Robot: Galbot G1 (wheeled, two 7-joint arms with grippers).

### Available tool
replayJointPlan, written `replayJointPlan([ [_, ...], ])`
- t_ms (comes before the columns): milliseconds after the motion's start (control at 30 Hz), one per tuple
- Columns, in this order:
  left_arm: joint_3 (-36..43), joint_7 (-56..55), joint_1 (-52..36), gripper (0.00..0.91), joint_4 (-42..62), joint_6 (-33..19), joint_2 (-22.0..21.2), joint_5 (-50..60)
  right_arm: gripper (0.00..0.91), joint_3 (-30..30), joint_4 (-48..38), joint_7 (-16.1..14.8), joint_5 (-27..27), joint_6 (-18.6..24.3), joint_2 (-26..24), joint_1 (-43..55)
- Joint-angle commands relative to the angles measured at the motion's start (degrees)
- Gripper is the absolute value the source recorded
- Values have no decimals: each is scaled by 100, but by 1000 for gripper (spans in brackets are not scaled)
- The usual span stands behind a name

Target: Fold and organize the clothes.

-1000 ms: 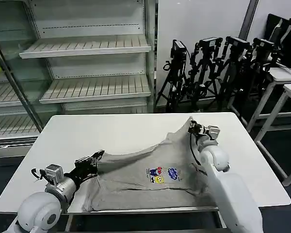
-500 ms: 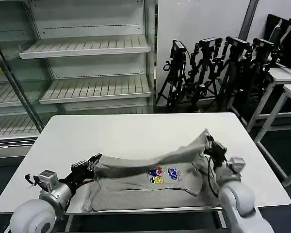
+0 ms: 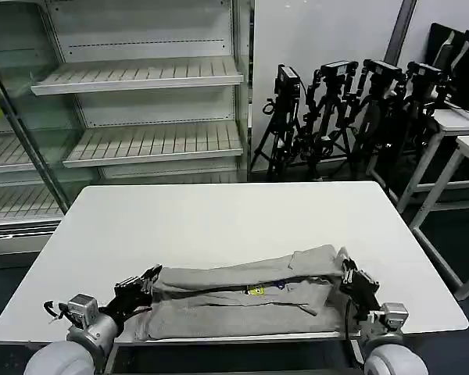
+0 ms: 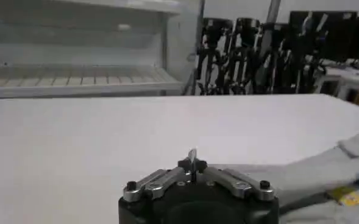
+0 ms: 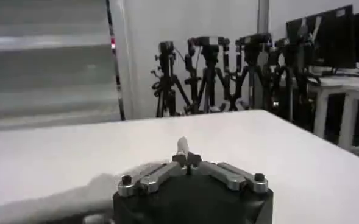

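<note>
The clothes are one light grey shirt (image 3: 242, 301) lying as a long low band along the near edge of the white table (image 3: 219, 219). Its upper layer is folded toward me and only a sliver of the coloured chest print (image 3: 255, 290) shows. My left gripper (image 3: 150, 277) is shut on the band's left end, and in the left wrist view the shirt trails off to the right of the closed tips (image 4: 192, 159). My right gripper (image 3: 347, 273) is shut on the right end, with the fabric (image 5: 183, 148) off to the left in the right wrist view.
The far two thirds of the table are bare white surface. Glass-fronted empty shelving (image 3: 133, 101) stands behind on the left. A row of black tripods (image 3: 344, 109) stands behind on the right, and more white tables (image 3: 461, 133) sit at the far right.
Both grippers have pulled the raised far edge of the shirt down and toward the near table edge. The top layer now lies over the lower one, covering most of the print.
</note>
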Motion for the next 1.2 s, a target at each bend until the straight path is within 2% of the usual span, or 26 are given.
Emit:
replayJointPlan([
  [33,-70,-25,293,907,23,1,-110,290,907,148,225,40,-209,130,30,-520],
  [233,-275,-38,558,907,-324,-14,-291,249,907,401,644,134,-211,575,8,-867],
  [633,-123,-436,984,907,-737,87,-1221,263,907,725,1265,159,-209,649,72,-1481],
  [1100,259,-1046,589,907,129,-175,-1867,395,907,735,1463,204,-260,679,234,-1757],
  [1133,279,-1063,588,685,163,-208,-1913,400,907,737,1497,204,-265,684,252,-1790],
  [1167,306,-1087,583,554,183,-255,-1938,404,907,734,1505,207,-265,684,268,-1796],
  [1200,326,-1111,580,312,214,-292,-1974,407,907,732,1512,207,-268,685,277,-1797],
])
